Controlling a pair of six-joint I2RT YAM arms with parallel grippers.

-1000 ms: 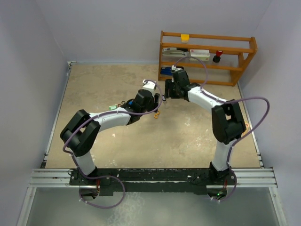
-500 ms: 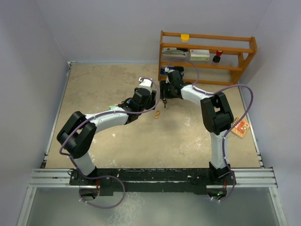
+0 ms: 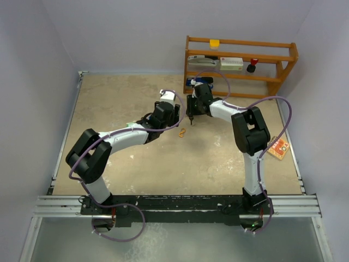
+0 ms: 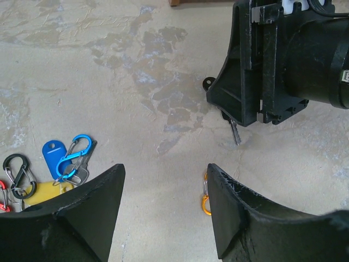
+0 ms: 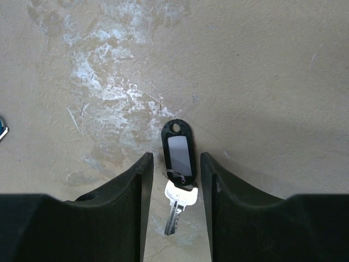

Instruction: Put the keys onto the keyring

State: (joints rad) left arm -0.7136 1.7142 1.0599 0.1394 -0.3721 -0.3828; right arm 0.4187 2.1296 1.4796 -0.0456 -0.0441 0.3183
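A black key tag with a white label point(image 5: 178, 148) lies on the table, joined by a small wire ring to a silver key point(image 5: 177, 204). My right gripper point(image 5: 175, 158) stands over them, with a finger on each side and a thin gap to both. It is open. My left gripper point(image 4: 166, 169) is open above bare table, and an orange carabiner clip point(image 4: 205, 199) lies on the table below its right finger. A blue tag point(image 4: 53, 155), a blue clip point(image 4: 73, 155), a yellow tag point(image 4: 43, 191) and a black clip point(image 4: 16, 172) lie to its left.
A wooden shelf point(image 3: 240, 65) with small items stands at the back right. An orange card point(image 3: 278, 148) lies near the right wall. The right gripper's body point(image 4: 272, 65) is close ahead of the left gripper. The orange clip point(image 3: 182, 132) lies between the arms.
My right arm swung in and its jaws have narrowed around the black tag and key. The left gripper drew back a little to the left. The orange card came into sight.
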